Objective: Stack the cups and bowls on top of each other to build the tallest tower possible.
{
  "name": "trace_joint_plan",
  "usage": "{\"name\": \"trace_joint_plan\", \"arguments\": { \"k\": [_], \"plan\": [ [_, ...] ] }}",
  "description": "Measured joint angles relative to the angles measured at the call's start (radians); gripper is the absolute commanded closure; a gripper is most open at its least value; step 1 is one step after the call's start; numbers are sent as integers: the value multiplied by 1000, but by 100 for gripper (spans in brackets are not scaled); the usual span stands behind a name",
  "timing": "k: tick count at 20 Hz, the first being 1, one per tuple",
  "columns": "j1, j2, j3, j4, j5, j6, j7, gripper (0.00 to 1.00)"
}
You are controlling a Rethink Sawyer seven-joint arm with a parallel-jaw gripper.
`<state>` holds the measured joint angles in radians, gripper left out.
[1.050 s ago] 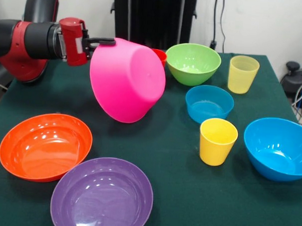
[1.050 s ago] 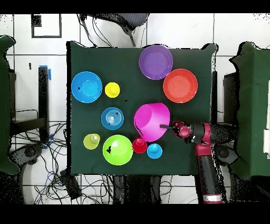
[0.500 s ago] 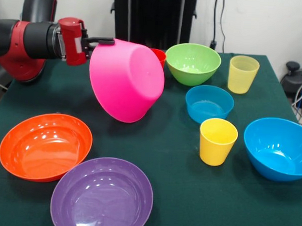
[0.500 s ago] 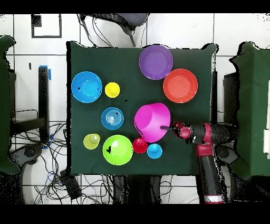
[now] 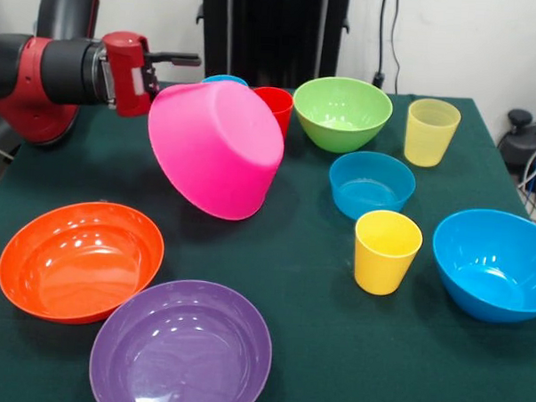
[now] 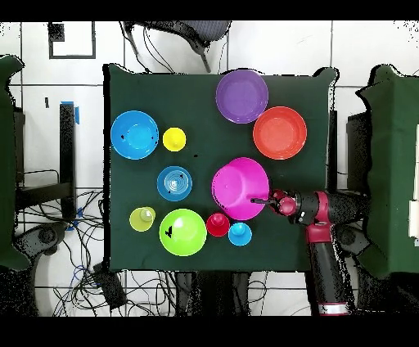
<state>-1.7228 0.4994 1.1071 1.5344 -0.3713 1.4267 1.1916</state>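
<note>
The large pink bowl [image 5: 217,150] [image 6: 240,188] is tipped over, its base facing the front camera and its rim at my gripper's side. My gripper [image 5: 180,68] [image 6: 259,200] is open just over that rim, the upper finger clear of it. Behind the bowl stand a red cup [image 5: 274,103] [image 6: 218,224] and a blue cup [image 5: 224,78] [image 6: 240,234]. The orange bowl [image 5: 80,260] and purple bowl [image 5: 181,348] sit upright nearby. No piece stands on another.
Across the green cloth are a green bowl [image 5: 342,113], a small blue bowl [image 5: 371,184], a medium blue bowl [image 5: 494,262], a yellow cup [image 5: 386,252] and a pale yellow cup [image 5: 430,131]. Cables lie beyond the table's edges.
The upper finger has lifted off the pink bowl's rim. The bowl has sunk and tipped further over toward the gripper, uncovering the blue and red cups behind it.
</note>
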Motion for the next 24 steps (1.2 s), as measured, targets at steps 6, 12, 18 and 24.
{"name": "trace_joint_plan", "arguments": {
  "k": [6,12,18,24],
  "plan": [
    [-2,-25,-14,-1,0,0,0,0],
    [-10,-55,-41,-2,0,0,0,0],
    [-25,-85,-68,-3,-12,0,0,0],
    [-46,-108,-98,-2,-55,-1,0,0]
  ]
}}
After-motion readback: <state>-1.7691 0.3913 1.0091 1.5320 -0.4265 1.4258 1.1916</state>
